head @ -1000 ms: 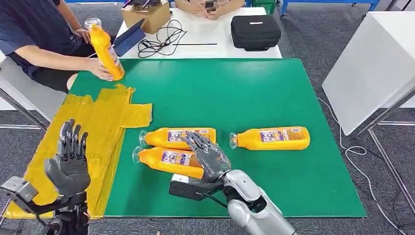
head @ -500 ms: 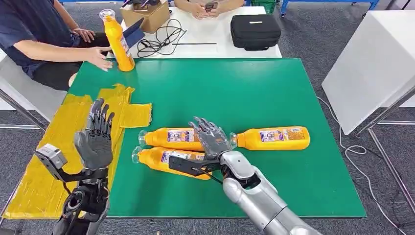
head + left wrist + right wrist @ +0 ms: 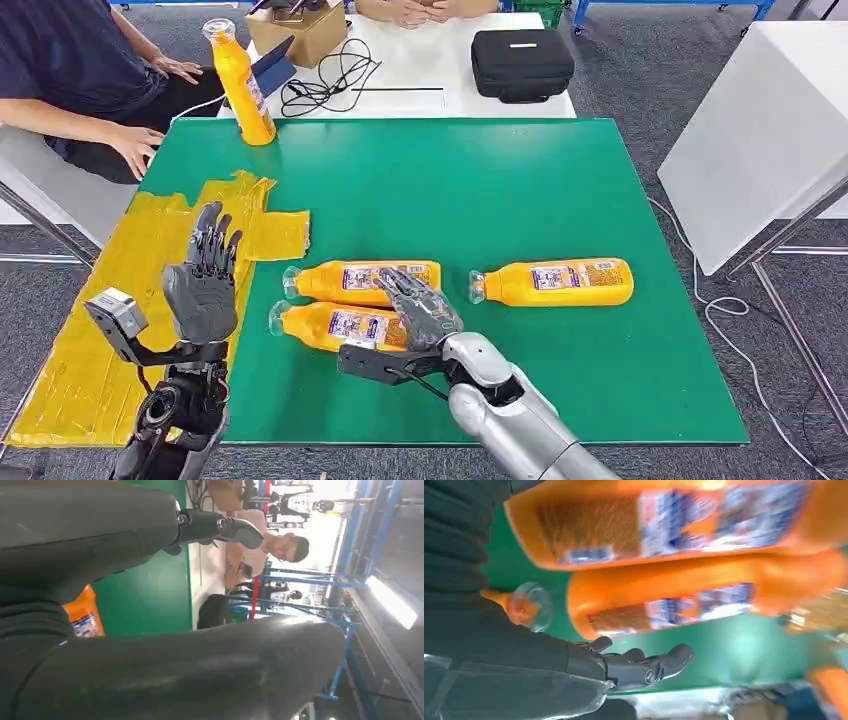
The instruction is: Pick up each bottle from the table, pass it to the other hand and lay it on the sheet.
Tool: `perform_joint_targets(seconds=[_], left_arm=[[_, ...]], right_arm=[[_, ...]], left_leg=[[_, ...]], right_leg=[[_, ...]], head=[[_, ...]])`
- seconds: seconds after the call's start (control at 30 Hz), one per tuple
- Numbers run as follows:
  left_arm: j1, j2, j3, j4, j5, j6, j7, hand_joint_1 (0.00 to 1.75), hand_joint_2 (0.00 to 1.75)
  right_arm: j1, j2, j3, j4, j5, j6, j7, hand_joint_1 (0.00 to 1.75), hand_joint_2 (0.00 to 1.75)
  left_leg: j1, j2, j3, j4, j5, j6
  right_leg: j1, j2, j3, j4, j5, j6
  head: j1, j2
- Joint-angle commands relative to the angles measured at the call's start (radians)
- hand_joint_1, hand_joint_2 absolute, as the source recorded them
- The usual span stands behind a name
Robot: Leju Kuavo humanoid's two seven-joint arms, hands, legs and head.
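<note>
Bottles [image 3: 345, 327] lie side by side near the counter's front edge. Right hand [image 3: 418, 309] has dropped back over them, fingers spread, gripping nothing yet. Left hand [image 3: 203, 283] waits open above the sheet [image 3: 120, 290], so the pickup comes next.

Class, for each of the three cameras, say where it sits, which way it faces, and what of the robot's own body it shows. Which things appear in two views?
Head view: high on the body, facing down at the green table; left hand and right hand show.
Left wrist view: behind the left hand, facing across the table toward people.
Right wrist view: behind the right hand, facing the two lying bottles.
Shared: those bottles, also in the head view.
</note>
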Motion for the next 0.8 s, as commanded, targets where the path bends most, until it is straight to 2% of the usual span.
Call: perform_joint_targets(seconds=[0.03, 0.07, 0.23, 0.4, 0.63, 0.8], left_arm=[[0.037, 0.007, 0.007, -0.012, -0.012, 0.011, -0.010, 0.00, 0.00], [0.036, 0.007, 0.007, -0.013, -0.012, 0.011, -0.010, 0.00, 0.00], [0.031, 0.007, 0.007, -0.012, -0.012, 0.011, -0.010, 0.00, 0.00], [0.038, 0.012, 0.014, -0.031, -0.010, 0.014, -0.008, 0.00, 0.00], [0.035, -0.016, 0.022, -0.048, -0.013, -0.004, 0.016, 0.00, 0.00], [0.023, -0.017, 0.023, -0.060, -0.019, -0.009, 0.032, 0.00, 0.00]], right_arm=[[0.152, -0.102, -0.027, -0.393, -0.055, -0.107, -0.084, 0.00, 1.75], [0.155, -0.103, -0.026, -0.394, -0.055, -0.107, -0.084, 0.00, 1.75], [0.150, -0.097, -0.023, -0.371, -0.051, -0.100, -0.093, 0.00, 1.75], [0.155, -0.084, 0.016, -0.335, -0.013, -0.050, -0.062, 0.00, 1.75], [0.141, -0.060, 0.016, -0.188, 0.046, -0.013, 0.040, 0.00, 1.75], [0.136, -0.047, -0.017, -0.116, 0.076, 0.023, 0.072, 0.00, 1.75]], left_leg=[[0.000, -0.001, 0.001, 0.000, -0.001, 0.000], [0.001, -0.001, 0.004, 0.001, -0.004, 0.000], [0.000, 0.000, 0.000, 0.000, -0.001, 0.000], [0.001, 0.002, 0.003, 0.000, -0.002, -0.001], [0.000, 0.001, 0.002, -0.001, -0.001, 0.000], [0.000, 0.001, 0.002, -0.001, -0.001, 0.000]], right_leg=[[0.000, -0.002, 0.002, -0.001, -0.001, 0.001], [0.001, -0.003, 0.006, -0.002, -0.003, 0.003], [0.000, -0.001, 0.001, -0.001, -0.001, 0.001], [0.001, 0.000, 0.003, -0.002, -0.001, 0.002], [0.000, 0.000, 0.003, -0.002, 0.000, 0.001], [0.000, 0.000, 0.003, -0.002, 0.000, 0.001]], head=[[0.000, 0.000], [0.000, 0.000], [0.000, 0.000], [0.000, 0.000], [0.000, 0.000], [0.000, 0.000]])
